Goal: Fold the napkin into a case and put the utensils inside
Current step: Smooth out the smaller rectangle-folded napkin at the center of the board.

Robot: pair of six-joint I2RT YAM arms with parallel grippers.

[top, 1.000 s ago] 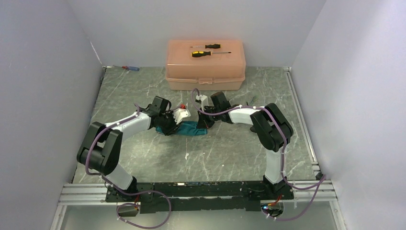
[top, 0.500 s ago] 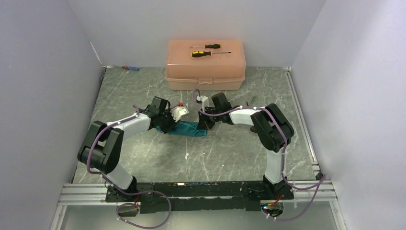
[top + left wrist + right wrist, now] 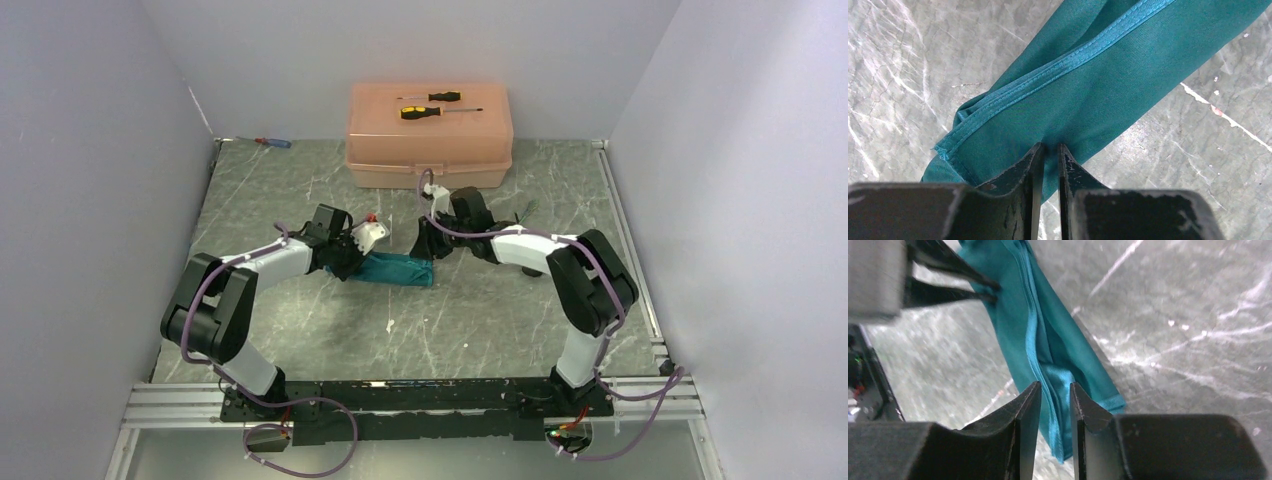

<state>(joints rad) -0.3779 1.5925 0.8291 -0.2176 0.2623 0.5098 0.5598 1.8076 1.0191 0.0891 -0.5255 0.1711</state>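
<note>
Teal napkin (image 3: 400,270) lies mid-tabletop (image 3: 480,330), folded lengthwise into a long, narrow, flat strip w/ a lighter stitched hem running along it (slightly shiny weave, layers gaping a bit at the right end). Left claw (image 3: 1050,150) has its tips on the left end, nearly closed; can't tell if cloth is pinched. Right claw (image 3: 1055,387) hangs over the right end, fingers slightly apart, holding nothing.

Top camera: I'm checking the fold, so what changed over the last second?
The right gripper lifted up, its jaws now slightly apart over the right end of the napkin; whether it let go is unclear. The napkin lies flatter, a narrow strip. The left gripper kept to its left end, jaws nearly together. Box and screwdrivers unmoved.
</note>
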